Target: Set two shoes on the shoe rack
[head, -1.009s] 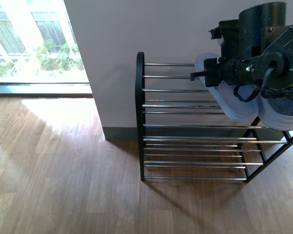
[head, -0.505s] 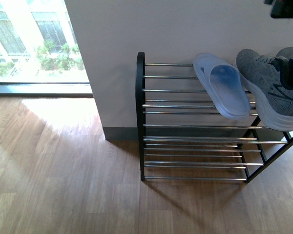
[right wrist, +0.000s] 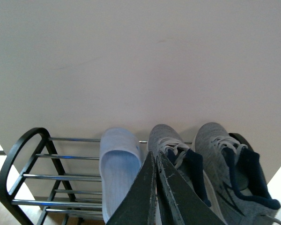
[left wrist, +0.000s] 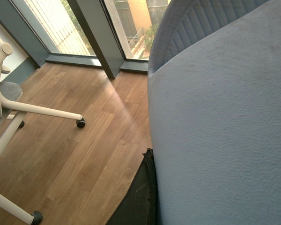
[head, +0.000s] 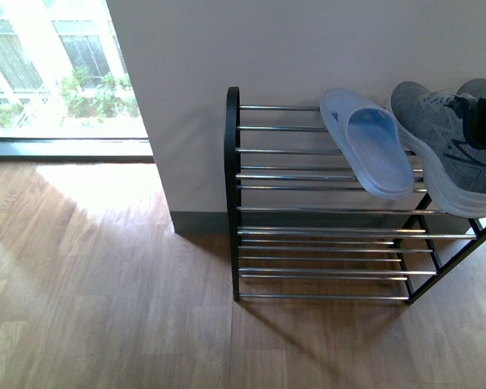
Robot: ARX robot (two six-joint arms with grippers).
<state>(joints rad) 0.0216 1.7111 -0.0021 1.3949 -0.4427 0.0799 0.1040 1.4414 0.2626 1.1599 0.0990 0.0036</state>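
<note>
Resting side by side on the top tier of the shoe rack [right wrist: 25, 154], the two shoes [right wrist: 210, 164] point their toes toward the white wall [right wrist: 140, 61], touching or nearly touching each other along their inner sides. In the front view only one grey sneaker [head: 445, 146] shows fully, at the rack's right end, its white sole facing outward; the second is cut off by the frame edge. Just beside the pair lies a pale blue slipper [head: 367, 142], also on the top tier, angled across the chrome bars.

Seen from the right wrist, the right gripper [right wrist: 155, 197] hangs in front of the sneakers, its dark jaws pressed together and holding nothing.

From the left wrist, a blue-grey upholstered seat [left wrist: 220, 126] fills most of the frame, with wood floor [left wrist: 84, 140] and the white wheeled legs of a chair [left wrist: 18, 112] beyond it; the left jaws are closed.
</note>
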